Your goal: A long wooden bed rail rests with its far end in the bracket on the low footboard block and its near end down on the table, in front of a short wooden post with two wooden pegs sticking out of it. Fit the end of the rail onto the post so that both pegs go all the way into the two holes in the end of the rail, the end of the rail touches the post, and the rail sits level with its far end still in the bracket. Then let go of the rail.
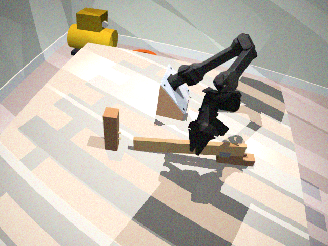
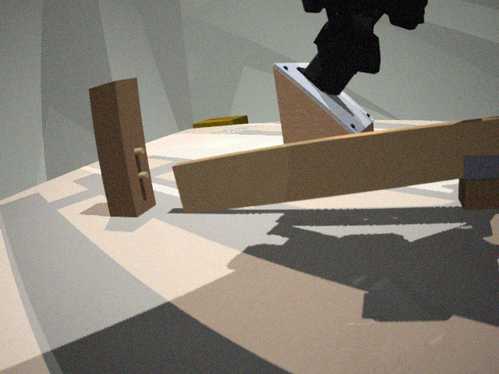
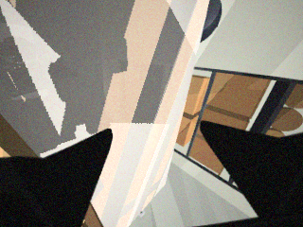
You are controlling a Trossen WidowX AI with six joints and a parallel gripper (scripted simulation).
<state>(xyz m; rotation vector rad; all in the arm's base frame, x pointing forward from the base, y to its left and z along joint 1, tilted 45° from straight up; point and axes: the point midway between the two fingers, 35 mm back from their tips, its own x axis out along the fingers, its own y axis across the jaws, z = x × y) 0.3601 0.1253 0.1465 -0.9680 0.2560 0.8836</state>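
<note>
The light wooden rail (image 1: pixel 161 145) (image 2: pixel 322 173) slopes down from the dark bracket (image 1: pixel 224 154) (image 2: pixel 481 167) on the low footboard block (image 1: pixel 248 159) (image 2: pixel 479 194) to its near end on the table. The upright brown post (image 1: pixel 111 132) (image 2: pixel 116 160) stands a short gap beyond that end, its upper peg (image 1: pixel 120 132) (image 2: pixel 139 150) and lower peg (image 1: pixel 120 138) (image 2: pixel 143 174) facing the rail. The peg holes are not visible. My gripper (image 1: pixel 194 152) (image 3: pixel 156 129) is open and empty. In the top view it overlaps the rail's middle; the exterior view does not show it, so it hangs above that view.
The arm's wedge-shaped base (image 1: pixel 169 105) (image 2: pixel 306 112) stands behind the rail. A yellow tank-shaped machine (image 1: pixel 89 37) (image 2: pixel 221 121) and an orange curved thing (image 1: pixel 144 50) are beyond the table's back edge. The wrist view shows shelving with brown boxes (image 3: pixel 237 96) past the table edge.
</note>
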